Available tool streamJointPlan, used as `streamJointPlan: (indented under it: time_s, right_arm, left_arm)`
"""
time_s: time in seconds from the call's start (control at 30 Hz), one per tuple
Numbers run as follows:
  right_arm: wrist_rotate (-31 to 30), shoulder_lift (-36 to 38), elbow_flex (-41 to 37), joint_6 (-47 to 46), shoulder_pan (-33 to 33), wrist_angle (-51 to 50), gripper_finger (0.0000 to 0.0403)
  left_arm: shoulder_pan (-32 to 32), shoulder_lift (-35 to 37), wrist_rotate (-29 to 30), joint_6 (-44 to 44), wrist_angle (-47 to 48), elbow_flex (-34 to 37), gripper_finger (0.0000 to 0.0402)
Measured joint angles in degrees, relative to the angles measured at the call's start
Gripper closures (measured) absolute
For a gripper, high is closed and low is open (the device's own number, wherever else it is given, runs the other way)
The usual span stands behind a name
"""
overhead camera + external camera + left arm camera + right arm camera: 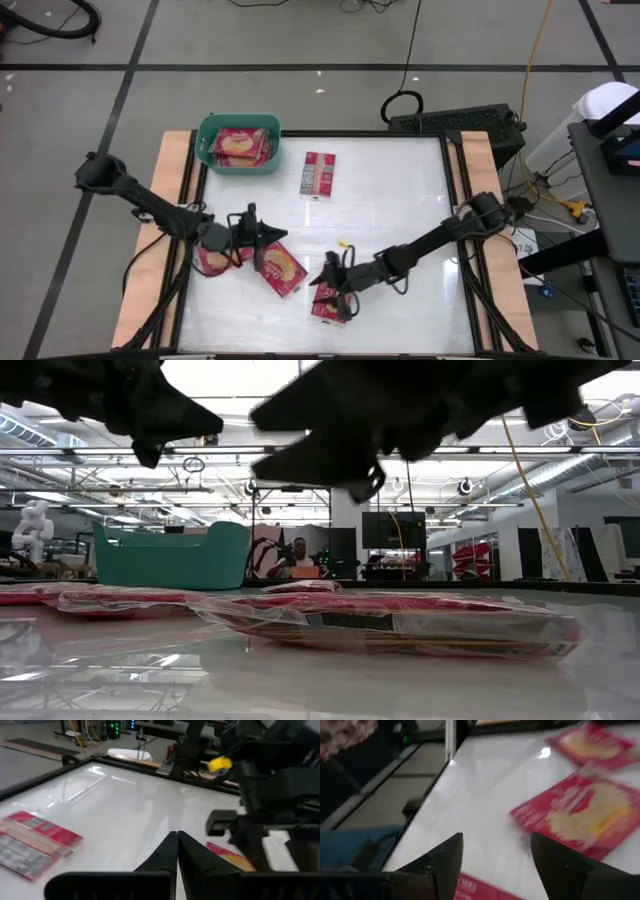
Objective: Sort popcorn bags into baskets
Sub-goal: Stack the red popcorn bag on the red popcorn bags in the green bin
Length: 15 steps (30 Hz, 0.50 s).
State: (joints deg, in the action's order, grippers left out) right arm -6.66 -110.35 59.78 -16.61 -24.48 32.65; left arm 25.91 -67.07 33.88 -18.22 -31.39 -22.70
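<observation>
The teal basket [238, 143] stands at the table's far left with red popcorn bags [240, 146] inside it. One bag [318, 173] lies print side up right of the basket. Two bags [282, 268] [213, 260] lie near the left edge, picture side up. My left gripper [270, 238] [176, 847] hangs shut above them, holding nothing. Another bag [331, 306] [479, 891] lies flat near the table's near edge. My right gripper [326, 282] [496, 854] hovers open just over it, clear of the table in the low view [350, 455].
A raised frame [455, 200] runs around the white table top. The two arms' grippers are close together in the near half. The table's right half [400, 190] holds no bags. In the low view a person [297, 556] sits far behind the table.
</observation>
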Motion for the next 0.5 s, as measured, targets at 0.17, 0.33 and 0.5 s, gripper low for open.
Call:
streamJointPlan:
  time_s: [0.17, 0.33, 0.5]
  right_arm:
    - [9.35, -3.46, 1.69, 0.07, 2.01, -2.1, 0.0177]
    - [14.63, -3.63, 1.69, 2.1, 3.86, -5.14, 0.0176]
    - [17.52, -3.6, 1.69, 6.35, 6.69, -9.37, 0.0176]
  left_arm:
    - [3.88, -3.6, 3.44, -1.07, -3.16, 0.0, 0.0385]
    - [6.9, -4.37, 8.3, -3.28, -3.66, -0.11, 0.0385]
    - [8.46, -4.35, 12.03, -3.39, -4.51, -0.13, 0.0385]
